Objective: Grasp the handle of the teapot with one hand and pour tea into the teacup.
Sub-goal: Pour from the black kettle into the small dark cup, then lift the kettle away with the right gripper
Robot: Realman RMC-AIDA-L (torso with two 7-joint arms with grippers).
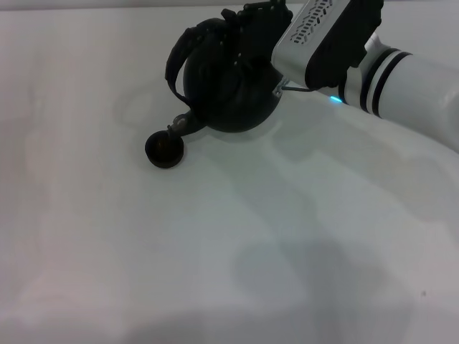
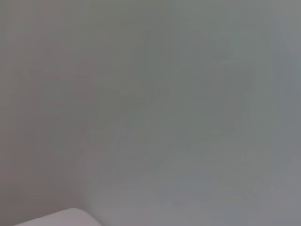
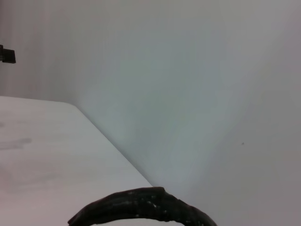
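Note:
The matte black teapot (image 1: 229,93) is tilted toward the left in the head view. Its short spout (image 1: 179,126) dips down over the small dark teacup (image 1: 164,149), which stands on the white table. The ribbed black handle (image 1: 188,44) arches over the pot's upper left. My right gripper (image 1: 252,30) is shut on the handle at the pot's top, with the white right arm reaching in from the upper right. A dark arc of the handle (image 3: 141,206) shows at the edge of the right wrist view. The left gripper is out of sight.
The white table (image 1: 237,244) spreads around the pot and cup, with faint ring marks near the pot. The left wrist view shows only a plain grey surface and a pale corner (image 2: 61,219).

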